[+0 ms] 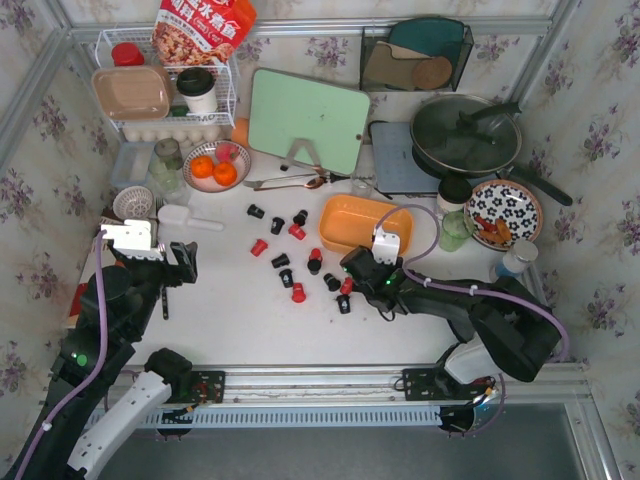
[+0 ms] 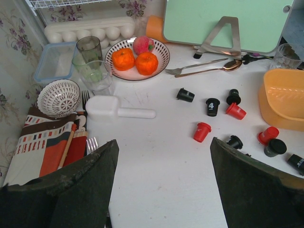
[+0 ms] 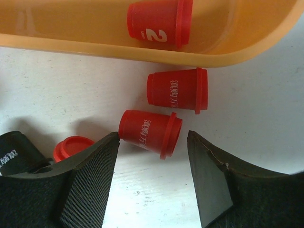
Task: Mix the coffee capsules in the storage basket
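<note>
Hovering low, your right gripper (image 3: 153,142) stands wide, a red capsule (image 3: 142,129) lying between its tips beside the storage basket (image 3: 57,21). Your left gripper (image 2: 164,142) hangs wide open, left of the scattered coffee capsules (image 1: 285,262).

Walls: pale wallpaper (image 1: 600,150) with purple flowers, left, far and right | Worktop (image 1: 230,330): white, evenly lit, soft shadows | Near edge: silver metal rail (image 1: 320,373)
</note>
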